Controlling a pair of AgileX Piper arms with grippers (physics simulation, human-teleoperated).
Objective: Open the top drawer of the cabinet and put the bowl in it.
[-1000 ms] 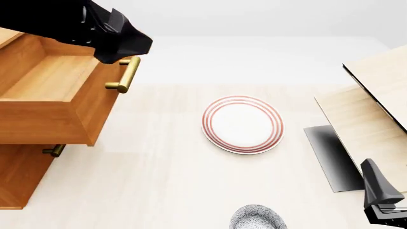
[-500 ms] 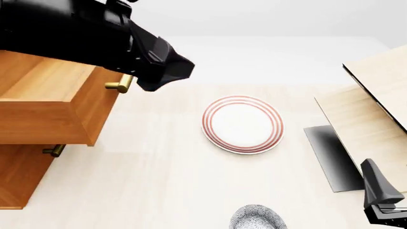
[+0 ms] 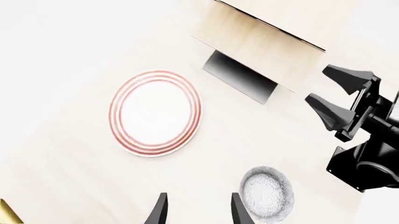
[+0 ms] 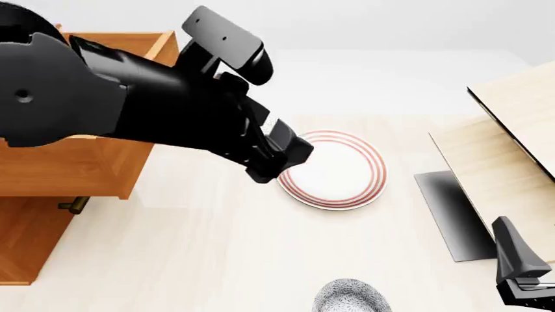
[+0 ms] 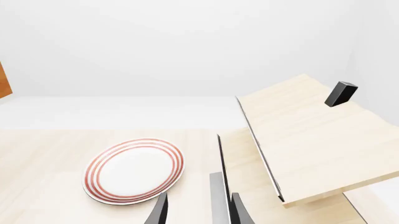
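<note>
Left claw (image 3: 194, 212) hangs empty with its jaws parted, at the end of the black arm that crosses the front view's upper left above the plate's (image 4: 331, 169) left edge. Right claw (image 3: 335, 95) waits in the lower right corner, jaws parted and empty. Bowl (image 4: 350, 296) sits at the bottom centre, below the plate. Drawer (image 4: 82, 162) stands pulled out of the cabinet (image 4: 26, 244) at left.
</note>
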